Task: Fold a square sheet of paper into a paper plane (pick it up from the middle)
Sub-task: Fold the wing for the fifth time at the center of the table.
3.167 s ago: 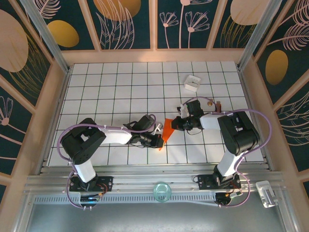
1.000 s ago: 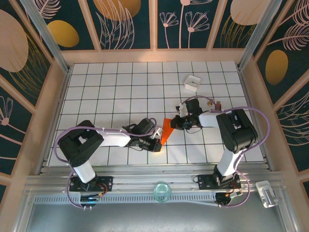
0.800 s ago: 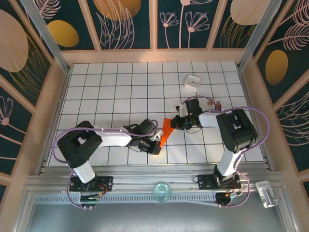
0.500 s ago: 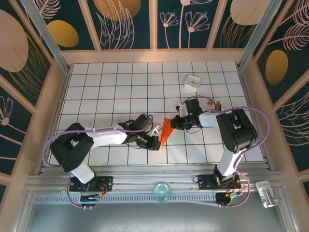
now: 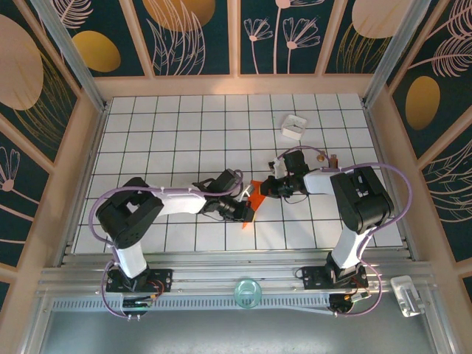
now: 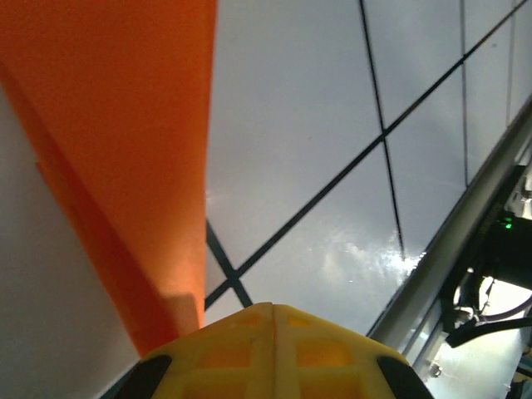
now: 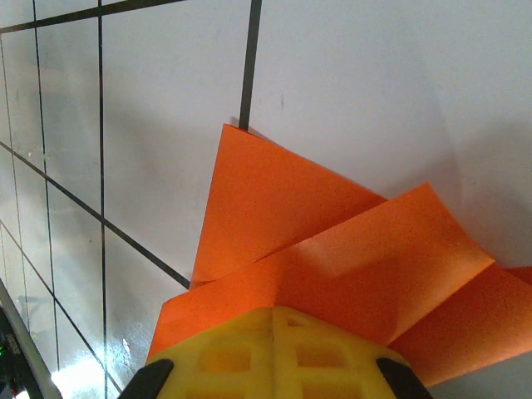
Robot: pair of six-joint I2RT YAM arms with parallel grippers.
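**Item: square sheet of paper** (image 5: 255,187). Orange-red, folded into layered flaps with creases. It lies on the white gridded worktop (image 5: 162,133), right of centre, nearer the front edge, between the two arms. The left wrist view shows a long orange panel (image 6: 125,125) narrowing towards the fingertips. The right wrist view shows overlapping folded flaps (image 7: 332,241).

**Left gripper** (image 5: 242,212). Set on the near-left part of the sheet and covering much of it from above. The yellow fingers are pressed together (image 6: 273,320). The paper's narrow end runs under them; whether a layer is caught cannot be told.

**Right gripper** (image 5: 267,189). At the sheet's far-right edge, facing the left gripper across the paper. The fingers are pressed together (image 7: 273,320), with the tips over the folded flaps. Whether they pinch the paper cannot be told.

**Surroundings.** A small white box (image 5: 293,127) sits farther back and to the right, well apart from the sheet. Both grippers and their cables crowd the paper from either side.
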